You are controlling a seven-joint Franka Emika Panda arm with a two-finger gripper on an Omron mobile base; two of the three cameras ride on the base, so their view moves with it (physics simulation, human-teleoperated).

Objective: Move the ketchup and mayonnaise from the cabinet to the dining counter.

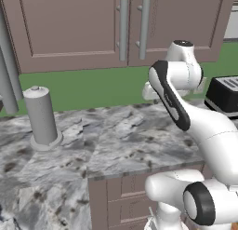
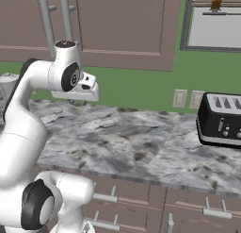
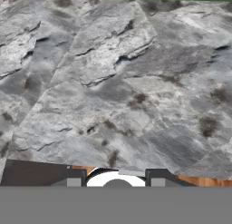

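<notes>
Overhead, the cabinet (image 1: 74,29) hangs at twelve o'clock in the left base view, both doors closed, its two grey bar handles (image 1: 134,28) side by side at the seam. The same cabinet (image 2: 108,24) fills the top of the right base view. I cannot see ketchup or mayonnaise, so with the doors closed I cannot tell where they are.

My arm (image 1: 186,108) rises from five o'clock in the left base view and bends over the marbled worktop (image 1: 116,136). My claw (image 2: 87,91) hangs above the worktop at about nine o'clock in the right base view, below the handles and in front of the green wall (image 2: 141,88). Its fingers are too hidden for me to tell whether they are spread or pressed together; I see nothing between them.

A grey cylinder (image 1: 42,116) stands upright at nine o'clock in the left base view. A black toaster (image 2: 220,120) sits at three o'clock in the right base view, near two wall sockets (image 2: 187,99). In the hand view, bare marble (image 3: 113,82) lies beneath me.
</notes>
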